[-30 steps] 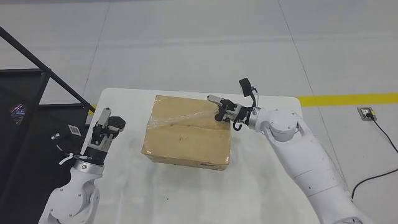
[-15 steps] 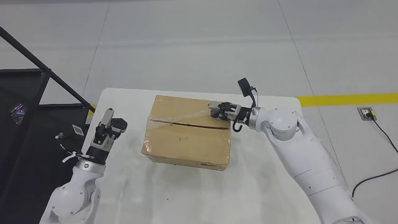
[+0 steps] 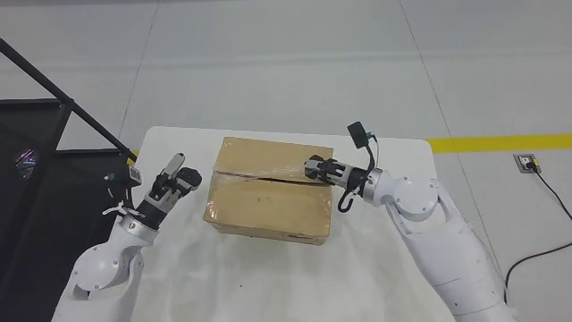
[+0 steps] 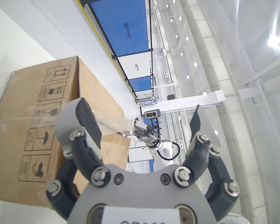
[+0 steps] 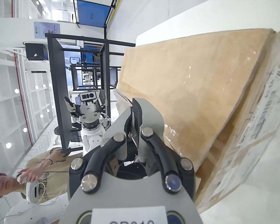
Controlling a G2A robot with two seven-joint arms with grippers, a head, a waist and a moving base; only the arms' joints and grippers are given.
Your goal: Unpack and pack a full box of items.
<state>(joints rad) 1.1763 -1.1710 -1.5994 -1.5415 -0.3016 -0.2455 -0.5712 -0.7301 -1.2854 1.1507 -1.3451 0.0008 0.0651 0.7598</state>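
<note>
Cardboard box sits closed in the middle of the white worktop. A strip of clear tape runs across its top along the seam. The right end effector lies over the box's top, at the edge nearest the right arm. Its fingers are pressed together on the end of the tape. In the left wrist view the tape lifts off the box's top, crinkled, and runs up into that closed end effector. A white shipping label is stuck on the end face of the box just below the right end effector.

The left end effector hangs beside the opposite end of the box, near it but not touching. Its fingers are spread wide with nothing between them, and it points forward past the end of the box. The end face nearest it carries a column of printed handling symbols. The box's flaps lie flat, and its contents are hidden.
</note>
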